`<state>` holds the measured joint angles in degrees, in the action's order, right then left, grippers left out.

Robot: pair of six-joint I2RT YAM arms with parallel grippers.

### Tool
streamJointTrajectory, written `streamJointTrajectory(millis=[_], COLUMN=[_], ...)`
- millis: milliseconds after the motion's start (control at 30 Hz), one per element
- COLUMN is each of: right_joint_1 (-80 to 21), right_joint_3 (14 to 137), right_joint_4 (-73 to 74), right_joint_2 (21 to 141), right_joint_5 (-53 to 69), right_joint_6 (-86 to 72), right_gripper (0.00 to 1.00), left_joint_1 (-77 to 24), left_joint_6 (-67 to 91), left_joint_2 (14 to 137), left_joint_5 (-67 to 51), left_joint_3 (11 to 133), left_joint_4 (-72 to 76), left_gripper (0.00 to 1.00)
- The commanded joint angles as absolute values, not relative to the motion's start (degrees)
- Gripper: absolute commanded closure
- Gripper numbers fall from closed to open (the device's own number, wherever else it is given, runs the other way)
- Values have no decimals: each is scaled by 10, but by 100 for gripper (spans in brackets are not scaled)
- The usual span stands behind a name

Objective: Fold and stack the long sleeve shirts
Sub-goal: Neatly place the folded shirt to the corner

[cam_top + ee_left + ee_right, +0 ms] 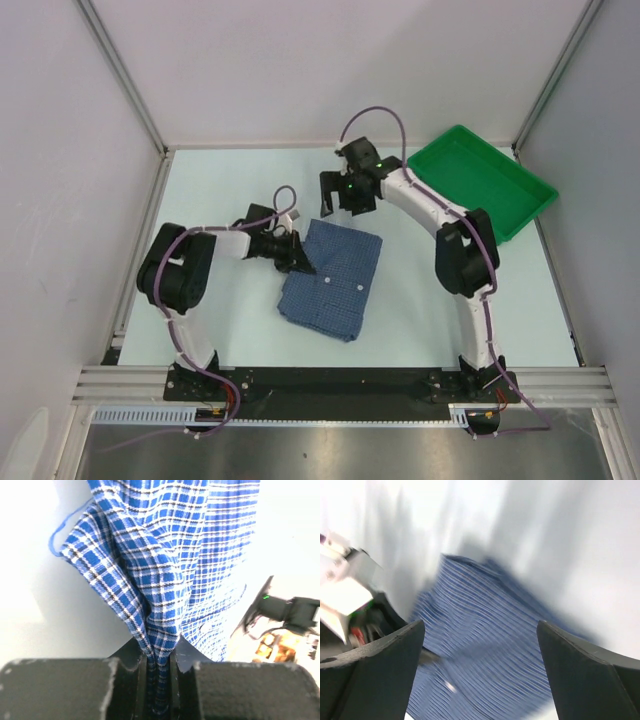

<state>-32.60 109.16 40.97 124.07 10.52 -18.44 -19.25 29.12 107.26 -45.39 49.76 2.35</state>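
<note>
Folded blue white-checked cloth button-up shirt point(332, 278) lies as a rough square mid-table point(215, 320); left claw point(298, 262) pinches a bunch of cloth at its left edge; right claw point(338, 196) gapes wide, holding nothing, just beyond its far edge; green plastic tray point(480, 180) at far right corner.
</note>
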Motion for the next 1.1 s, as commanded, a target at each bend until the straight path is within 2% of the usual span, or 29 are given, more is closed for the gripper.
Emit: streamJointTrajectory(millis=[0,100,333,367,433,467,600,633,700,767,900,967,1067], right_joint_1=[-289,-274,-249,-246,-238,-235,-221,-215,-207,-195,-169,-154,-142], right_joint_3=[1058,1008,933,926,911,896,861,854,835,820,771,749,725], right_joint_4=[381,353,324,316,310,303,287,278,269,251,231,206,193], right_joint_2=[1152,1115,1057,1046,1036,1029,1021,1020,1020,1020,1022,1017,1028], right_joint_5=[107,101,100,99,106,112,122,128,146,183,307,382,423], right_joint_6=[-156,-147,-176,-180,-191,-194,-200,-205,-212,-220,-225,-235,-258], right_gripper=[0,0,0,0,0,0,0,0,0,0,0,0,0], left_joint_1=[-139,-125,-120,-121,-127,-132,-159,-173,-192,-227,-275,-301,-332], left_joint_6=[80,2,-231,-258,-329,-350,-394,-386,-368,-353,-221,-153,-96], left_joint_2=[1056,1063,1086,1092,1102,1106,1131,1142,1148,1167,1215,1215,1216], left_joint_5=[-304,-210,74,146,198,259,357,365,389,403,375,292,174], left_joint_3=[610,735,1080,1105,1146,1148,1101,1068,1018,947,941,946,970], left_joint_4=[-289,-472,-647,-653,-642,-636,-557,-546,-484,-432,-466,-501,-533], left_gripper=[100,100,100,100,100,100,100,100,92,88,88,87,82])
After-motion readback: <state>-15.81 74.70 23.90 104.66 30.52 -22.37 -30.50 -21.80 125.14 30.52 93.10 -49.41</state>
